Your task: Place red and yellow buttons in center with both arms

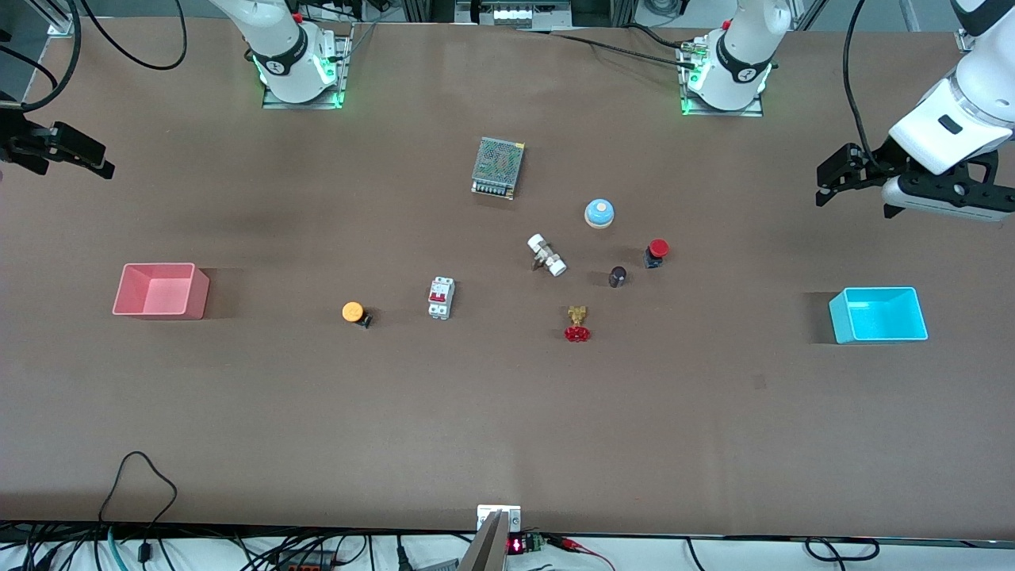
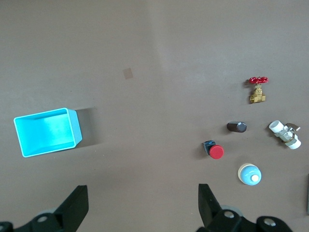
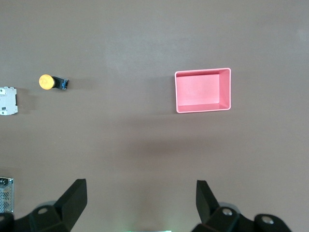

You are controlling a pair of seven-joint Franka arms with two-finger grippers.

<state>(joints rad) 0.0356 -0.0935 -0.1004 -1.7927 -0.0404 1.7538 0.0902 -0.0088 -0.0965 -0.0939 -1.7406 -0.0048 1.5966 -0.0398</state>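
The red button (image 1: 656, 252) lies on the brown tabletop (image 1: 492, 381) toward the left arm's end, next to a blue dome; it also shows in the left wrist view (image 2: 215, 151). The orange-yellow button (image 1: 354, 312) lies toward the right arm's end, beside a circuit breaker, and shows in the right wrist view (image 3: 48, 81). My left gripper (image 1: 825, 186) hangs open and empty above the table near the blue bin (image 1: 880, 329), its own view showing the gripper (image 2: 143, 198) wide apart. My right gripper (image 1: 95, 162) hangs open and empty above the table near the pink bin (image 1: 158, 305), also seen in its own view (image 3: 141, 193).
Around the middle stand a mesh power supply (image 1: 498, 167), a blue dome on a beige base (image 1: 599, 212), a white fitting (image 1: 546, 254), a dark cylinder (image 1: 617, 276), a brass valve with red handwheel (image 1: 577, 323) and a white circuit breaker (image 1: 441, 297).
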